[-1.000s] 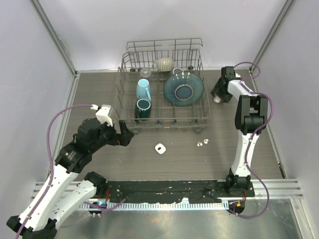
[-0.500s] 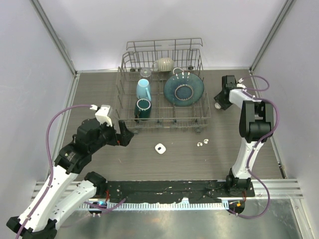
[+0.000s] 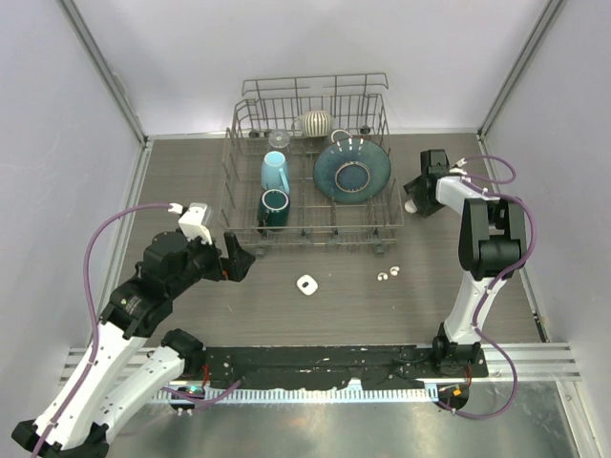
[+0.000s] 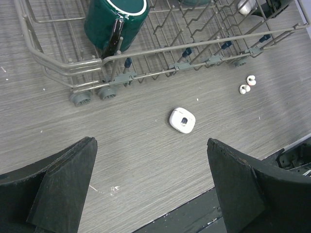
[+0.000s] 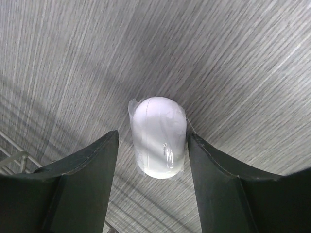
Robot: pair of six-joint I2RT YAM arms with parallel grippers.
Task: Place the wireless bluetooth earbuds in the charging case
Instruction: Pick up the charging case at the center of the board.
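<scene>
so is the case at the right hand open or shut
Shut, it seems: the case straddled by the right hand shows as one smooth white pebble, no lid raised, no sockets visible.

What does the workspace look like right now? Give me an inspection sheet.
Surface: grey wood-grain table, a few pale specks.
Job's things: two earbuds lying together off the front right corner of the dish rack; one white case mid-table; a second white case at far right.
Clutter: the dish rack holds a teal mug, light blue cup, blue plate and ribbed cream object.
End effectors: left end effector open, empty, above the table; right end effector open, straddling the second white case, gap on one side.
Cables: purple cable looping off each arm, clear of the job's things.
Surroundings: pale walls, metal frame posts.
</scene>
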